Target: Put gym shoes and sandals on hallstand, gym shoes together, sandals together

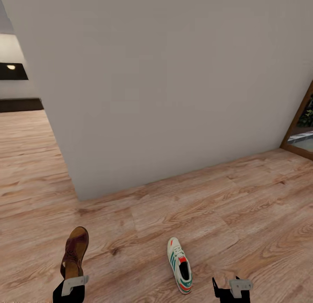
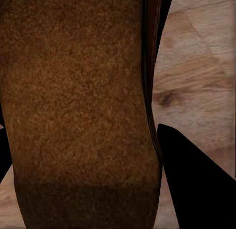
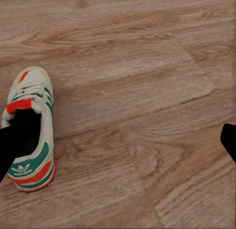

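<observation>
Sandal [image 1: 74, 251] held in left gripper [image 1: 69, 285], jaws clamped at its heel end. Stiff sole, light. Gym shoe [image 1: 180, 264] lies on corridor floor [image 1: 243, 207]; right gripper [image 1: 226, 288] spread, beside it. Grab the heel collar.

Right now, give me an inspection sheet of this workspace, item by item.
Surface: wood-plank corridor floor, running up to a plain pale wall.
Job's things: one gym shoe lying on the floor; one sandal at the left gripper, its footbed close before the left wrist camera.
Clutter: nothing seen.
Grippers: left looks closed on the sandal; right gripper open, beside the gym shoe, not touching it.
Cables: nothing seen.
Surroundings: wood-framed opening at right; another room's dark fittings far left.
</observation>
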You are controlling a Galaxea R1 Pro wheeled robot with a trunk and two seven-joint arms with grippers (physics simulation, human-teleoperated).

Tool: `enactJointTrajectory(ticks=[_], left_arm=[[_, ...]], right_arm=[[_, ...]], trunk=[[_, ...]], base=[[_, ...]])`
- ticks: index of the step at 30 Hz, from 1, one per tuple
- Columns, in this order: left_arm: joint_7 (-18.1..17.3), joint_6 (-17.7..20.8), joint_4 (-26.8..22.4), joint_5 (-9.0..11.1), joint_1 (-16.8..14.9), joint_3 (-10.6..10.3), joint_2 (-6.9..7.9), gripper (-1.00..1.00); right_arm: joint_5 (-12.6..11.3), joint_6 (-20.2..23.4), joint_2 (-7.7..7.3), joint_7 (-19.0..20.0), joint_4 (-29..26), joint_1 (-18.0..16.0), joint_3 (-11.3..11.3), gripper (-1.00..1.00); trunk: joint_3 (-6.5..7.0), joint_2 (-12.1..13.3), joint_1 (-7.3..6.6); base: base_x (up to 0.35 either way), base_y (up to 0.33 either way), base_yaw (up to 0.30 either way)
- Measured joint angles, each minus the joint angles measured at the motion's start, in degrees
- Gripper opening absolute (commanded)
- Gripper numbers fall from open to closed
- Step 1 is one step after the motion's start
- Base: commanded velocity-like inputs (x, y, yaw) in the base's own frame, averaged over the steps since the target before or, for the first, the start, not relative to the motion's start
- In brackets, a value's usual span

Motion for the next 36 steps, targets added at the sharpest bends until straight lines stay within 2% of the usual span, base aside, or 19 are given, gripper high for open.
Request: enactJointTrajectory(ticks=[24,29,31,33,36], left_arm=[[0.0,0.3,-0.2,0.0,0.0,0.1,0.06,-1.00],[-0.5,3.4,-0.7,0.0,-2.5,-0.2,-0.39,-1.00],[-0.7,7.4,-0.6,-0.1,-5.7,-0.4,-0.52,-1.00],[-0.9,14.6,-0.5,0.0,-10.8,-0.4,-0.65,-1.00],[-1.0,17.5,-0.8,0.0,-13.7,-0.4,-0.78,-1.00]], right_arm=[[-0.1,0.0,0.00,0.0,0.3,0.0,0.0,1.00],[-0.1,0.0,0.00,0.0,0.4,0.0,-0.1,1.00],[-0.1,0.0,0.00,0.1,0.4,0.0,-0.1,1.00],[-0.1,0.1,0.00,0.1,0.3,0.0,-0.1,1.00],[-0.1,0.1,0.00,0.1,0.2,0.0,-0.1,1.00]], trunk=[[0.00,0.0,0.00],[0.01,0.0,0.00],[0.01,0.0,0.00],[0.01,0.0,0.00],[0.00,0.0,0.00]], base=[[0.000,-0.020,0.258],[0.000,0.000,0.180],[0.000,0.000,0.044],[0.000,0.000,0.016],[0.000,0.000,0.007]])
